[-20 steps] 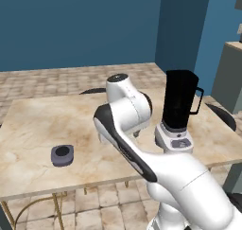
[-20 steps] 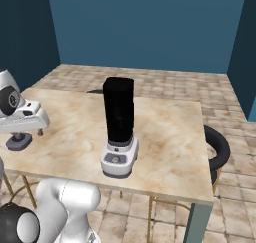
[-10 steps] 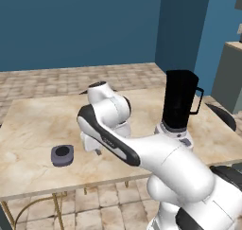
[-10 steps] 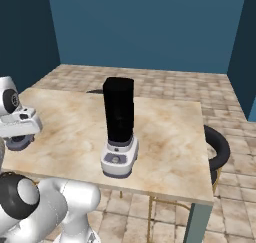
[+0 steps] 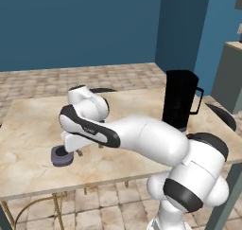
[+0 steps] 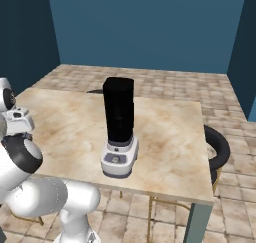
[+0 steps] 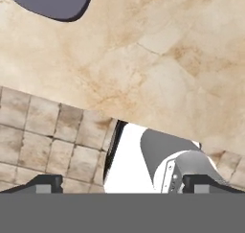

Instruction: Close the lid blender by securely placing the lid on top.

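The tabletop (image 5: 33,129) is a beige marbled slab on thick grey-green legs, standing on a tiled floor (image 6: 175,87). Two things rest directly on it. The lid (image 5: 61,156) lies flat near the front edge, just beside the fingers (image 5: 79,153) in the left base view; in the hand view it (image 7: 50,2) sits at the far top edge, well ahead of the fingers (image 7: 43,183). The blender (image 6: 120,129) stands upright on its pale base near the other end of the tabletop, well apart from the fingers and the lid
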### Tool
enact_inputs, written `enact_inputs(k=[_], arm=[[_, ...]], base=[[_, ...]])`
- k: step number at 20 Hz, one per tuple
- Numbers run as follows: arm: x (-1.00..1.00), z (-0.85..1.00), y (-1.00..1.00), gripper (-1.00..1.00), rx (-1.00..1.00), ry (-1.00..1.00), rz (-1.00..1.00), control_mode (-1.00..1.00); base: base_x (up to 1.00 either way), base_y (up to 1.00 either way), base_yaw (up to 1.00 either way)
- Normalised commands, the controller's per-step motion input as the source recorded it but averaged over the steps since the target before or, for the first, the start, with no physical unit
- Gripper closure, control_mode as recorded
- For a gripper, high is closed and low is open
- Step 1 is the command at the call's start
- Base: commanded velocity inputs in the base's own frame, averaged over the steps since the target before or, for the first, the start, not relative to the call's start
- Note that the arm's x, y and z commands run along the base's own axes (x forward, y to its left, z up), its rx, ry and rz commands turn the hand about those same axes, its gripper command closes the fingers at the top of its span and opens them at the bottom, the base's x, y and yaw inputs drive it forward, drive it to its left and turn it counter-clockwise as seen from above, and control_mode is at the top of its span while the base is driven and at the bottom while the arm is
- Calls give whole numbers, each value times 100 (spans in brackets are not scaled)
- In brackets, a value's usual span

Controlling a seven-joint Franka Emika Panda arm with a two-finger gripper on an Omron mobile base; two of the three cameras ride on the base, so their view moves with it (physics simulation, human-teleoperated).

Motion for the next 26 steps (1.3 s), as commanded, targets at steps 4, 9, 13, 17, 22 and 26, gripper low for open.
enact_inputs(k=[4,9,13,17,22,26], arm=[[19,-18,33,-100,0,0,0,-100],[18,-16,19,-100,0,0,0,-100],[9,-18,11,-100,0,0,0,-100],[5,-23,2,-100,0,-3,0,-100],[1,-22,0,-100,0,-5,0,-100],[1,-4,1,-100,0,-5,0,-100]], base=[[0,0,0],[0,0,0],[0,0,0],[0,0,0],[0,0,0],[0,0,0]])
